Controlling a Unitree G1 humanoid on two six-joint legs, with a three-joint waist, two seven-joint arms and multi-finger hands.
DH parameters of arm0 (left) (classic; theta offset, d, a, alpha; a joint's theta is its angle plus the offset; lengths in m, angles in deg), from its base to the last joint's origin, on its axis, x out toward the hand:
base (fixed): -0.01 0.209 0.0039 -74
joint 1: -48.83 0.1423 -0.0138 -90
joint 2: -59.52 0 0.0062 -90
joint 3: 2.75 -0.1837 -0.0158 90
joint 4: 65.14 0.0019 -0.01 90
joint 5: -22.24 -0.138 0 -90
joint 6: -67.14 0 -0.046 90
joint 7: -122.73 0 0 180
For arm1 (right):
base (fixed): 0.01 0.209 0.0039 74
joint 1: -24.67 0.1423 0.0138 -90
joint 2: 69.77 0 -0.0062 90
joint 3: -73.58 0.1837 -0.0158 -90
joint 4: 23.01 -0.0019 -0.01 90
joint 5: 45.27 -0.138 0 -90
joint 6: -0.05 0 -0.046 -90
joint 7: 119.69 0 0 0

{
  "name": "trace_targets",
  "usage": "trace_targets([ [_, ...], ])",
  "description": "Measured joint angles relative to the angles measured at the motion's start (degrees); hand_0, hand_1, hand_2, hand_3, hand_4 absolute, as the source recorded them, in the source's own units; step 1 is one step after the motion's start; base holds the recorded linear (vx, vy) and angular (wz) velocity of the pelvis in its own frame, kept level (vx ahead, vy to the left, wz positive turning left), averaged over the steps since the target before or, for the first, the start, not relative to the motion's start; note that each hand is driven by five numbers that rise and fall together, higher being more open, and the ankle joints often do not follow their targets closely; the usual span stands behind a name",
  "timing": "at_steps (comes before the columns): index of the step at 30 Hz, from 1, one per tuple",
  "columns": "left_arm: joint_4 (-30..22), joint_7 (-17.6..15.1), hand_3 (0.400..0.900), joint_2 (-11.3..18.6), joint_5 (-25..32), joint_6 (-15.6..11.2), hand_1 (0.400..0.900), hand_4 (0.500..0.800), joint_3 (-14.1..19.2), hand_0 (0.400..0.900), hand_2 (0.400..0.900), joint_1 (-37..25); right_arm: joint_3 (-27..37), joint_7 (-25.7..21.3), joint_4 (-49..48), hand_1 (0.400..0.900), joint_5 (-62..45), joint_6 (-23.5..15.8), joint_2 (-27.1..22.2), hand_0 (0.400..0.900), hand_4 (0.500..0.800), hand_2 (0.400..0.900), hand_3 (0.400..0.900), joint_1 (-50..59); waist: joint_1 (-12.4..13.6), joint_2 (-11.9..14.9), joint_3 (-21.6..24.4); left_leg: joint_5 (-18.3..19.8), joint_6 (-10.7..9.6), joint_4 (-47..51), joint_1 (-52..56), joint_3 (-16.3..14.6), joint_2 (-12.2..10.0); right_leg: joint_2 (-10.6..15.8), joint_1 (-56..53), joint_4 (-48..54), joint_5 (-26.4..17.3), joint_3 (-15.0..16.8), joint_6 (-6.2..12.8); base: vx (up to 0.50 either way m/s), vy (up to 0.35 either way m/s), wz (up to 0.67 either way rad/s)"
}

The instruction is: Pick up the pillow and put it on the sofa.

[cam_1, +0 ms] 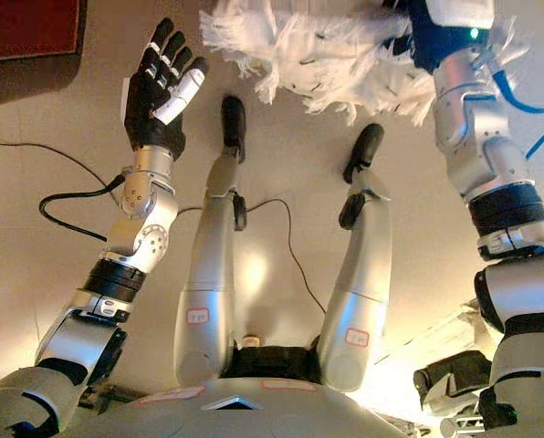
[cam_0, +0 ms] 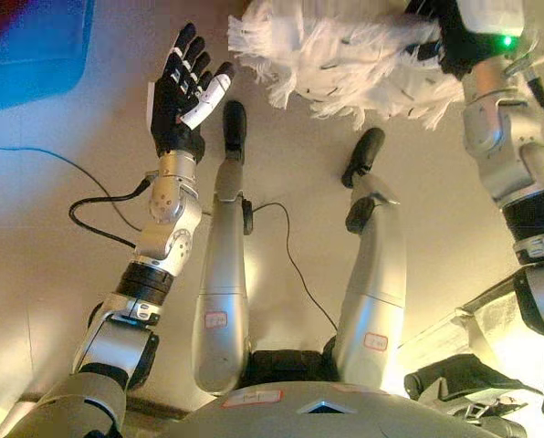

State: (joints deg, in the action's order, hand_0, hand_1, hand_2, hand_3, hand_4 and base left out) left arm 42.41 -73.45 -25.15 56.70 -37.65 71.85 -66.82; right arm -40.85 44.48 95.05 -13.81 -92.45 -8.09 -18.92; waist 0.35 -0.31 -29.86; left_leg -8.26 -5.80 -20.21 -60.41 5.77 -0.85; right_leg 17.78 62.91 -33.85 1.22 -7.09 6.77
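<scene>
Pillow (cam_0: 345,64): white, shaggy, long loose fringe all round; lies at the far edge of the view, above the floor (cam_0: 53,265); likely light, soft and limp, so it should sag from a one-sided hold; the fringe looks prone to slip, so the firmer body is the better place to grip. Right hand (cam_0: 441,41): dark fingers curled into the pillow's right end, gripping it. Left hand (cam_0: 185,91): just left of the pillow, apart from it, fingers straight and spread, holding nothing. Sofa: not seen.
</scene>
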Motion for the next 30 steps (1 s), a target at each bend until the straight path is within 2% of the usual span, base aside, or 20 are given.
trace_targets([
  [7, 1.4, 0.1, 0.9, -0.9, -2.5, 0.7, 0.9, 0.8, 0.0, 0.9, 0.9, 2.4, 1.2, 0.0, -3.8, 0.4, 0.8, 0.5, 0.3, 0.4, 0.5, 0.4, 0.4, -5.1, 0.0, 0.2, 0.0, -0.8, -0.4, 6.4, 11.7, -0.4, -1.7, -1.8, -12.1, 7.0, -1.4, -1.5, 0.17, 0.01, -0.014, -0.11],
  [12, 3.3, 0.8, 0.9, -1.0, -4.4, 2.3, 0.9, 0.8, 0.1, 0.9, 0.9, 4.5, 2.6, 0.1, -7.1, 0.4, 0.8, 0.5, 0.6, 0.4, 0.5, 0.4, 0.4, -9.9, -0.1, 0.8, 0.0, -0.8, -0.4, 10.4, 20.4, -1.0, -3.0, -3.3, -21.7, 13.3, -2.6, -2.4, 0.47, 0.08, -0.031, -0.03],
  [22, 5.2, 4.7, 0.9, -1.0, -5.8, 4.8, 0.9, 0.8, 1.5, 0.9, 0.9, 11.9, 8.2, 2.5, -17.0, 0.4, 0.8, 0.4, 3.0, 0.4, 0.5, 0.4, 0.4, -23.6, -0.1, 1.5, 0.2, -0.7, -0.5, 18.5, 38.5, -1.3, -4.4, -5.2, -42.3, 25.5, -4.7, -5.1, 1.24, 0.13, -0.008, 0.03],
  [25, 5.0, 5.8, 0.9, -0.9, -7.4, 5.0, 0.9, 0.8, 1.7, 0.9, 0.9, 13.3, 11.6, 3.2, -21.4, 0.4, 0.8, -0.9, 3.2, 0.4, 0.5, 0.4, 0.4, -27.8, -0.1, 1.6, 0.6, -0.7, -0.5, 20.0, 42.0, -1.3, -4.5, -5.4, -46.7, 28.8, -5.6, -5.7, 1.51, 0.14, 0.015, -0.05],
  [27, 5.1, 6.8, 0.9, -1.0, -7.8, 6.5, 0.9, 0.8, 2.1, 0.9, 0.9, 14.5, 13.8, 4.6, -24.2, 0.4, 0.8, -1.0, 3.4, 0.4, 0.5, 0.4, 0.4, -29.6, -0.1, 1.8, 0.6, -0.7, -0.4, 21.2, 45.0, -1.8, -4.4, -5.6, -49.9, 30.9, -6.3, -5.7, 1.71, 0.13, 0.02, -0.11],
  [30, 5.1, 8.0, 0.9, -1.0, -8.4, 6.6, 0.9, 0.8, 2.5, 0.9, 0.9, 16.5, 16.2, 5.4, -28.4, 0.4, 0.7, -2.6, 3.6, 0.4, 0.5, 0.4, 0.4, -32.6, -0.2, 2.1, 1.6, -0.6, -0.5, 23.2, 48.8, -2.7, -4.7, -6.0, -53.8, 33.9, -7.1, -5.4, 1.77, 0.12, 0.027, -0.12],
])
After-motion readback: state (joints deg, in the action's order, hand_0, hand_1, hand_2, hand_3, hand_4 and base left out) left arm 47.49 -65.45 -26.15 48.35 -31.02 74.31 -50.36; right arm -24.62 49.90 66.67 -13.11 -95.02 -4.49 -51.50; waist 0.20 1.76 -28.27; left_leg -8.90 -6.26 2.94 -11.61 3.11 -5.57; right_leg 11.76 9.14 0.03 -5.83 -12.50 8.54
